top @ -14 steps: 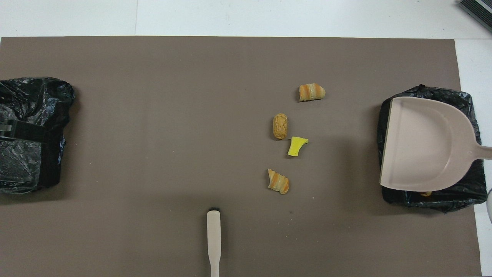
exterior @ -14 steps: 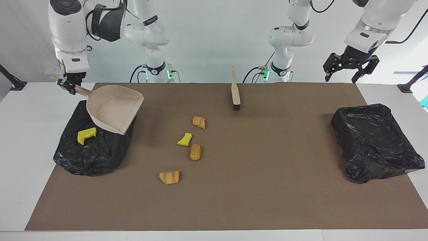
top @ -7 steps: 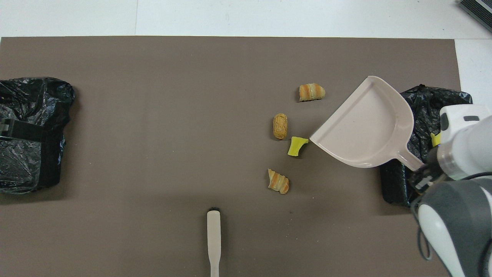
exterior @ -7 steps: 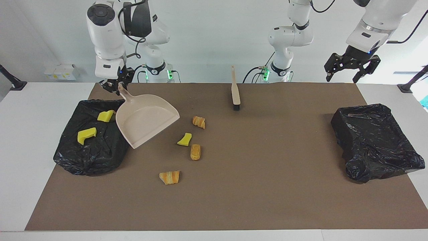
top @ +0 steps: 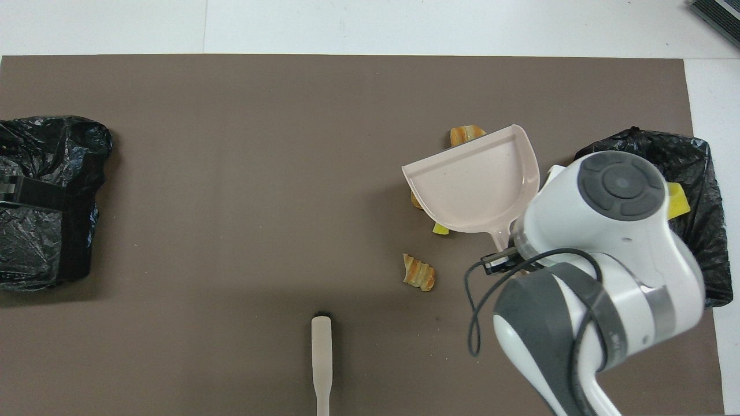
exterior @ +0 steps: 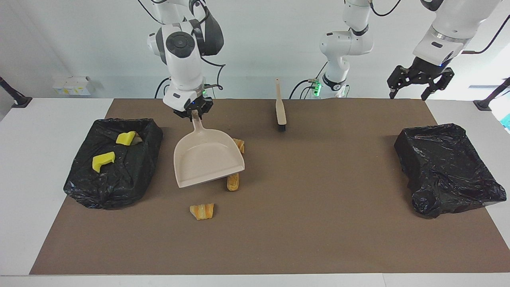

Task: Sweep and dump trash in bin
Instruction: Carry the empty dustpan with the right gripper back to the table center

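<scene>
My right gripper is shut on the handle of the beige dustpan, which hangs tilted over the loose trash mid-mat. The pan hides a yellow scrap except for a sliver. Three orange-brown bread pieces show: one peeking out at the pan's edge, one at its lip, one clear of it, farther from the robots. Two yellow scraps lie in the black bin at the right arm's end. My left gripper waits open in the air over the left arm's end.
A beige hand brush lies on the brown mat near the robots, bristles pointing away from them. A second black-bagged bin sits at the left arm's end. In the overhead view my right arm covers part of the first bin.
My right arm has swung the dustpan off the bin toward the middle of the mat, over the loose pieces. A second yellow scrap in the bin came into view. The left arm barely moved.
</scene>
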Controlling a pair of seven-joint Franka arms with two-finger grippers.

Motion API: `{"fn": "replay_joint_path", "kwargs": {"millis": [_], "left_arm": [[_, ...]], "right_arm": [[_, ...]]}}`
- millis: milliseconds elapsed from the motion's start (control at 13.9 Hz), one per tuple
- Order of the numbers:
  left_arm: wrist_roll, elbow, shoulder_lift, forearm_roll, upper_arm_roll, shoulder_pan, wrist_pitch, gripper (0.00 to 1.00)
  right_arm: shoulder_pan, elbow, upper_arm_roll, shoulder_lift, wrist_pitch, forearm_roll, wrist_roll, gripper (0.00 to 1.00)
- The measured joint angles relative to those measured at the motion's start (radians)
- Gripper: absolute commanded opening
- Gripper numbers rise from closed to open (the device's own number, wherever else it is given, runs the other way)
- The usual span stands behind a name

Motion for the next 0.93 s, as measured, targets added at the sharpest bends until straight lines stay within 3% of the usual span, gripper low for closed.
{"fn": "replay_joint_path", "kwargs": {"millis": [503,718,934], "left_arm": [[0.001,0.006,0.001,0.0,0.001,0.001,0.004,1.0],[0.001,0.006,0.001,0.0,0.001,0.001,0.004,1.0],[0.001,0.006,0.001,0.0,0.001,0.001,0.004,1.0]], "right_arm": [[0.138,0.202,0.001,0.253,0.136,0.094,0.308,0.0],[0.2,0.391,0.0,0.423,0.157,0.105,0.448,0.0],[0.245,0.515,0.001,0.553,0.22,0.107,0.533,0.0]]}}
